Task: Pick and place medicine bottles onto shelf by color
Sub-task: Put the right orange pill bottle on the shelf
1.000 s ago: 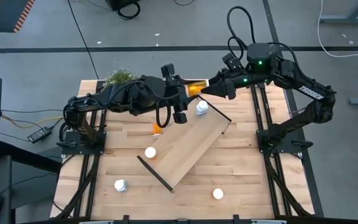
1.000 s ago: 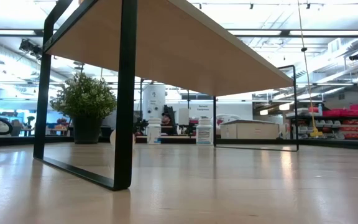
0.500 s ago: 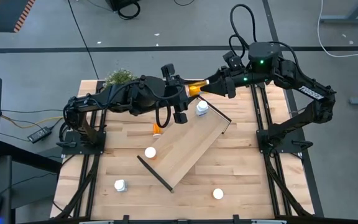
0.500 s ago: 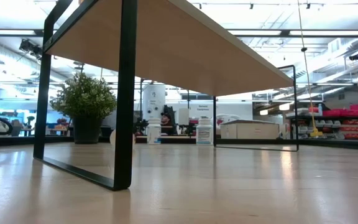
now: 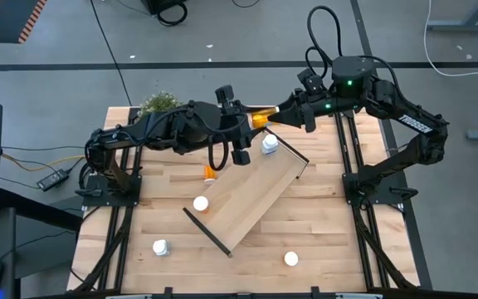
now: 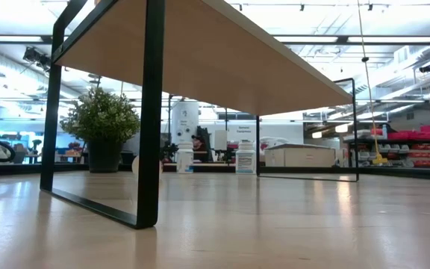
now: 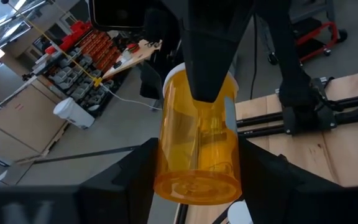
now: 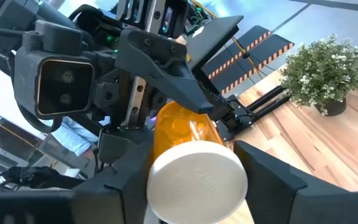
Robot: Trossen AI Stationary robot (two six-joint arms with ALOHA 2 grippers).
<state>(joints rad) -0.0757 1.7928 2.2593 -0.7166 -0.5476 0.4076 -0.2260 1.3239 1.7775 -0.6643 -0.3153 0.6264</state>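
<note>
Both arms crowd the orange translucent pill bottle (image 5: 259,119); left gripper (image 7: 197,186) and right gripper (image 8: 194,180) each clamp it, its embossed white cap lettering unreadable

Translucent glossy orange plastic bottle (image 7: 197,149)

Back of the table is crowded: both grippers meet on one orange bottle (image 5: 259,119) above the shelf's (image 5: 247,198) far end, with a white bottle (image 5: 270,145) right below and the plant (image 5: 159,103) at the back-left corner. Shelf lies diagonally across the middle (black rails at both ends), bottles hugging its left side (image 5: 200,203) (image 5: 210,173). Front strip is open apart from two lone bottles (image 5: 160,247) (image 5: 290,258).
</note>
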